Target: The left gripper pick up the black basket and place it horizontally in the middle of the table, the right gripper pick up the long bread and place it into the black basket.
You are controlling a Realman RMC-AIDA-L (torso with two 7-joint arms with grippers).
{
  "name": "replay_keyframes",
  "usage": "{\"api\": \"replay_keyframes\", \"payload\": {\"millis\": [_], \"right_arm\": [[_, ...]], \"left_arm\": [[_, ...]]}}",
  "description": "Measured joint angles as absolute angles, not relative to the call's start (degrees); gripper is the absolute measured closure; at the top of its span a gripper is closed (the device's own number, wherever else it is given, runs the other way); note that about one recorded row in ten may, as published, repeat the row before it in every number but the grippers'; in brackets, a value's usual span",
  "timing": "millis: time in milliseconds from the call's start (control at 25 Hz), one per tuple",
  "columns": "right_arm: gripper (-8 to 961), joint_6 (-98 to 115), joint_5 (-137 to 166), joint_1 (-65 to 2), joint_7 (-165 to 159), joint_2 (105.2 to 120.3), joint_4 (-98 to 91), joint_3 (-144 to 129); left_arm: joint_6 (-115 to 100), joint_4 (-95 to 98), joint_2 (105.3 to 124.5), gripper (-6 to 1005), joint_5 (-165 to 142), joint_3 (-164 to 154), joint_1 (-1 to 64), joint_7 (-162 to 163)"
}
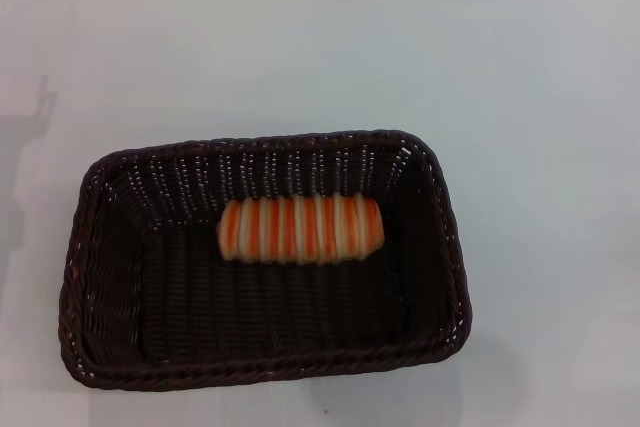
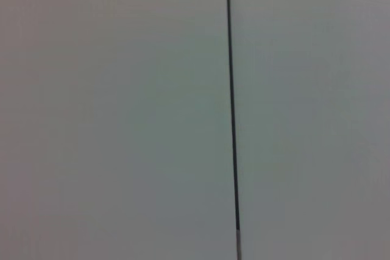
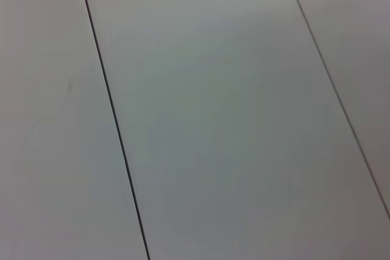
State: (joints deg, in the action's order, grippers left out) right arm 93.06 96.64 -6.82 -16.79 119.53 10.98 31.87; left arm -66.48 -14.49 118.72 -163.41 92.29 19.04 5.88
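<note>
The long bread [image 1: 301,229] lies inside the black basket [image 1: 100,332], on the woven floor toward the far wall, its length running the same way as the basket's long sides. It looks light and probably soft or slightly springy, with a ridged orange-and-cream surface that should give fingers some bite; if it ever had to be taken up again, I would close across its narrow middle, squeezing gently so the ridges do not crush. There is free floor on the near side and at the left end, so nothing crowds it there.

The basket is stiff wicker, likely light for its bulk, and its braided rim is the obvious place to pinch, on a short end or midway along a long side. Its sloping openwork walls would not let a finger slip through if the grip came in low. It sits flat on the table [image 1: 540,97], long side across the view, roughly central and a little toward the near edge. It holds only the loaf.

Judging by this layout, both placements look done. Neither the left gripper nor the right gripper appears anywhere; the two wrist views show only pale panels with dark seams, so I cannot tell how their fingers stand or whether they hold anything.
</note>
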Motion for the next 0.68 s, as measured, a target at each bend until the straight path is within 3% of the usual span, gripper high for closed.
{"api": "replay_keyframes", "payload": {"millis": [680], "right_arm": [[116,93.03,96.64,-7.33,-14.76,119.47,10.99,31.78]], "left_arm": [[-66.49,-14.11,118.79,199,-162.47,91.79,18.30,9.22]]}}
